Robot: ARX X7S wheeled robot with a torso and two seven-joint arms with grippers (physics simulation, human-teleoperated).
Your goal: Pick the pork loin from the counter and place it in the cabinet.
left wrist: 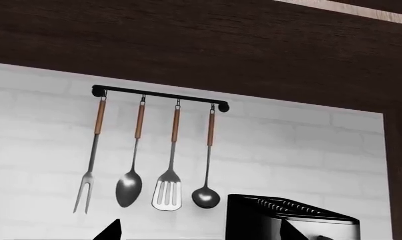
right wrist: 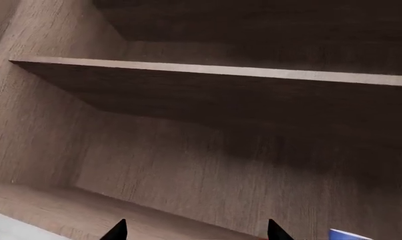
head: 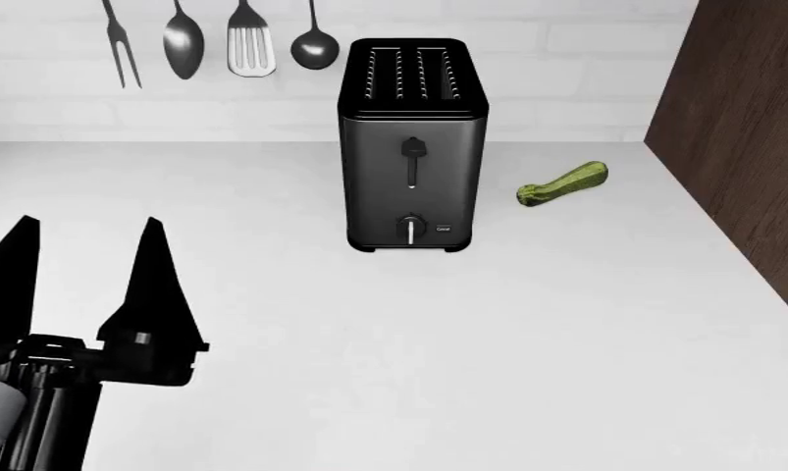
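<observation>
Smooth white counter [head: 525,343], boxy black toaster [head: 412,147]

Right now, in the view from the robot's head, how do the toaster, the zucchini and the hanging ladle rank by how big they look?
1. Toaster, by far the largest.
2. Zucchini and ladle: too close to rank. The ladle's handle runs out of the picture's top, so its full length is hidden.
</observation>
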